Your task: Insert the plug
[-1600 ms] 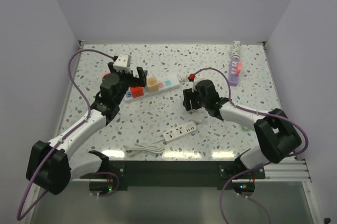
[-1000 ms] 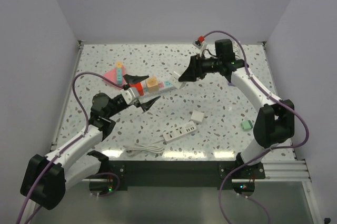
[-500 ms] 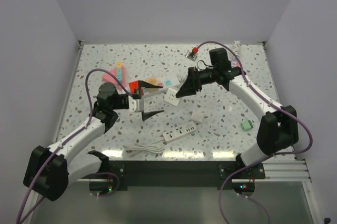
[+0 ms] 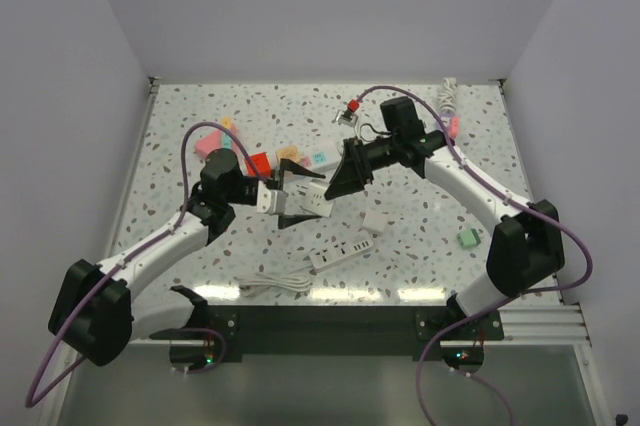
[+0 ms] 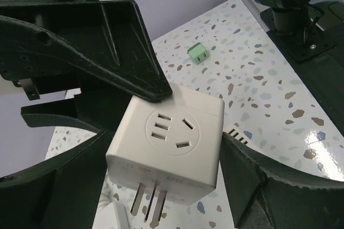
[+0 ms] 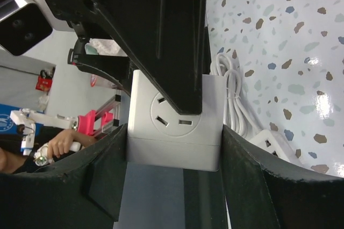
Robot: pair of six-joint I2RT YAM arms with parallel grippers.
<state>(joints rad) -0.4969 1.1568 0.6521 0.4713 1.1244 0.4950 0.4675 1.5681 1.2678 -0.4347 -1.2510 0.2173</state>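
A white cube adapter plug [image 4: 311,201] with three prongs hangs in the air over the middle of the table. My right gripper [image 4: 335,184] is shut on it from the right. In the right wrist view the plug [image 6: 174,132] fills the gap between my right gripper's [image 6: 174,127] fingers. My left gripper [image 4: 290,198] comes from the left, and its fingers are closing round the plug's other two sides. In the left wrist view the plug [image 5: 166,143] sits between my left gripper's [image 5: 164,140] fingers, prongs pointing down. A white power strip [image 4: 342,249] lies on the table below.
A colourful power strip [image 4: 312,158] lies behind the grippers. A small white cube [image 4: 374,221] and a green plug [image 4: 467,237] lie to the right. A coiled white cable [image 4: 275,284] lies near the front edge. A purple strip [image 4: 450,131] lies at the back right.
My right gripper carried the plug up and left, over the table's middle. My left gripper moved right to meet it, and its fingers began to close in round the plug.
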